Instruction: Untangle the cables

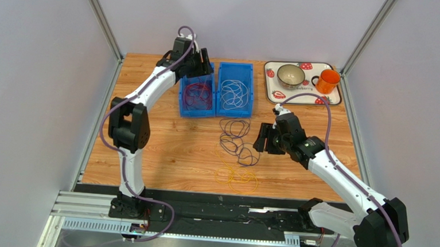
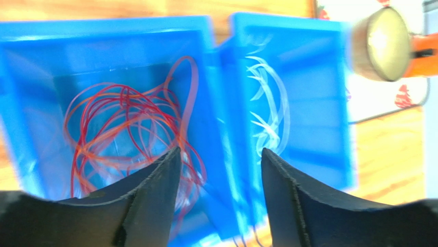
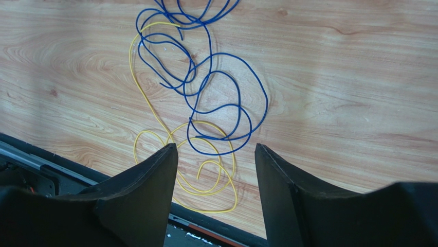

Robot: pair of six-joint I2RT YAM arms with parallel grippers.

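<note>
Red cable (image 1: 197, 93) lies coiled in the left blue bin (image 1: 182, 98), and white cable (image 1: 234, 94) in the right blue bin (image 1: 249, 85). My left gripper (image 1: 204, 65) hangs open over the left bin's far end. In its wrist view the gripper (image 2: 220, 154) holds nothing, with the red cable (image 2: 128, 128) and white cable (image 2: 270, 103) below. A dark blue cable (image 1: 237, 139) and a yellow cable (image 1: 237, 176) lie looped together on the table. My right gripper (image 1: 261, 138) is open just right of them. Its wrist view shows the gripper (image 3: 216, 149) empty above the blue cable (image 3: 226, 92) and yellow cable (image 3: 205, 170).
A strawberry-print tray (image 1: 333, 99) at the back right carries a bowl (image 1: 291, 75) and an orange cup (image 1: 327, 80). A black rail (image 1: 217, 201) runs along the table's near edge, close to the yellow loops. Frame posts stand at the back corners.
</note>
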